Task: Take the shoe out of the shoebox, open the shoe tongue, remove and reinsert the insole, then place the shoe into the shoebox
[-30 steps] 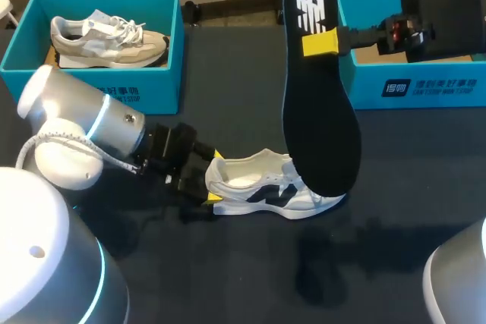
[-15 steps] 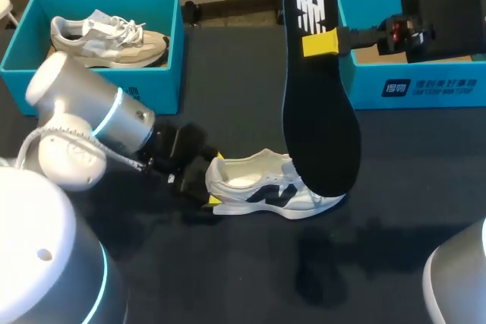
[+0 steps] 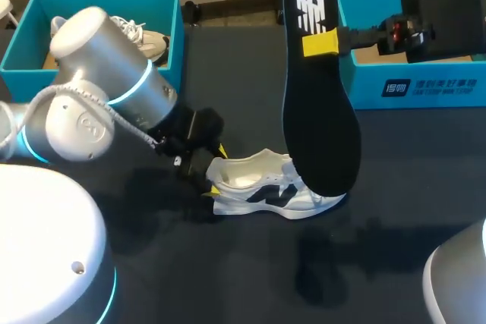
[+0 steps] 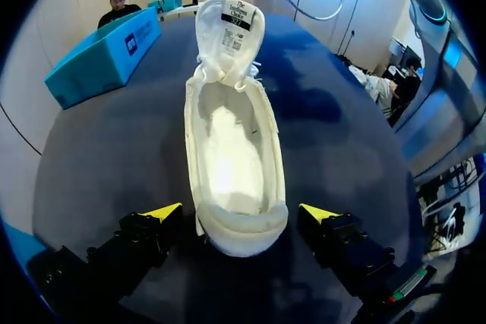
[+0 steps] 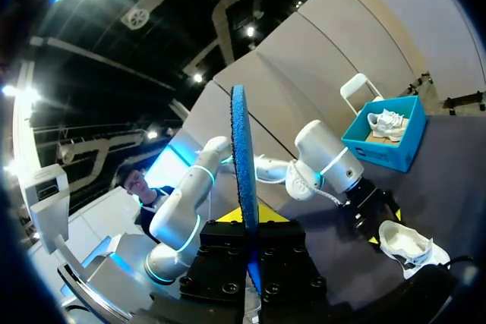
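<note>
My left gripper [image 4: 241,214] gapes open astride the shoe [image 4: 231,149] heel, my right gripper [image 3: 320,43] pinches the insole [image 3: 319,111] aloft, and unclamped, that shoe may skid when the insole pushes in.

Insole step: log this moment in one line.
stage: insole out | right gripper: shut on insole | left gripper: open, astride shoe heel | tongue: open

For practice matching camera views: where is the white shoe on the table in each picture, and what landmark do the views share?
Head view: shoe mid-table, toe hidden behind the held insole.
Left wrist view: shoe runs ahead from between that gripper's open fingers.
Right wrist view: shoe small, on the table off to the side of the insole.
Shared landmark: left gripper at its heel.
</note>
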`<state>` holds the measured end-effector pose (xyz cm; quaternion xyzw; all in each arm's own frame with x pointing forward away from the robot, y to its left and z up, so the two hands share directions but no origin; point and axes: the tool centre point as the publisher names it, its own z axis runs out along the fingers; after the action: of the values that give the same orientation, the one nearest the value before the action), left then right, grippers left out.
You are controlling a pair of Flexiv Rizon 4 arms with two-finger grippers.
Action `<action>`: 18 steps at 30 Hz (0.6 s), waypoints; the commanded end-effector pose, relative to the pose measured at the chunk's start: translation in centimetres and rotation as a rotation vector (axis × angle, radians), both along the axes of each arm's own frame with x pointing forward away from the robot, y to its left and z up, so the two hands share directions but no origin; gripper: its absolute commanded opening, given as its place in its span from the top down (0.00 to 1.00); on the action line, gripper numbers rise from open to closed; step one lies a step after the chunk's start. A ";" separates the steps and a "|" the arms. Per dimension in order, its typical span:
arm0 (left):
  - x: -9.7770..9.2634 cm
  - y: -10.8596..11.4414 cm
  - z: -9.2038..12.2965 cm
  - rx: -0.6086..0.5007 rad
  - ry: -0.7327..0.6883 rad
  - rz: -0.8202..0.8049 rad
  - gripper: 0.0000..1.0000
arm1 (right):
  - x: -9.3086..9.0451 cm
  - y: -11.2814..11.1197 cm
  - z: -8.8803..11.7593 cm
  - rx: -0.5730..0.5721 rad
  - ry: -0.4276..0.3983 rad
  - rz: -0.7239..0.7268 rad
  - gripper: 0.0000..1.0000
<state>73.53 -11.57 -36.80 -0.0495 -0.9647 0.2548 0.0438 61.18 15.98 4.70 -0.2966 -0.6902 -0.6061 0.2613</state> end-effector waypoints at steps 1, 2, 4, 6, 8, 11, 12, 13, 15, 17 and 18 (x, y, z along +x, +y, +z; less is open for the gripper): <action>0.0 -0.3 0.7 0.141 -0.019 0.005 0.00 | 0.2 0.3 0.0 -0.002 0.002 0.001 1.00; 0.0 -0.4 0.8 0.162 -0.030 0.011 0.00 | 0.2 0.3 0.0 -0.002 0.002 0.001 1.00; -0.1 -0.5 1.0 0.187 -0.036 0.012 0.00 | 0.2 0.3 0.0 -0.002 0.002 0.001 1.00; -0.2 -0.6 1.1 0.221 -0.076 0.020 0.00 | 0.2 0.3 0.0 -0.002 0.002 0.001 1.00; -0.2 -0.6 1.1 0.221 -0.076 0.020 0.00 | 0.2 0.3 0.0 -0.002 0.002 0.001 1.00; -0.2 -0.6 1.1 0.221 -0.076 0.020 0.00 | 0.2 0.3 0.0 -0.002 0.002 0.001 1.00; -0.2 -0.6 1.1 0.221 -0.076 0.020 0.00 | 0.2 0.3 0.0 -0.002 0.002 0.001 1.00; -0.2 -0.6 1.1 0.221 -0.076 0.020 0.00 | 0.2 0.3 0.0 -0.002 0.002 0.001 1.00; -0.2 -0.6 1.1 0.221 -0.076 0.020 0.00 | 0.2 0.3 0.0 -0.002 0.002 0.001 1.00; -0.2 -0.6 1.1 0.221 -0.076 0.020 0.00 | 0.2 0.3 0.0 -0.002 0.002 0.001 1.00; -0.2 -0.6 1.1 0.221 -0.076 0.020 0.00 | 0.2 0.3 0.0 -0.002 0.002 0.001 1.00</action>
<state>73.34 -12.06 -35.74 -0.0443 -0.9877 0.1496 0.0108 61.17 15.98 4.70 -0.2966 -0.6901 -0.6062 0.2612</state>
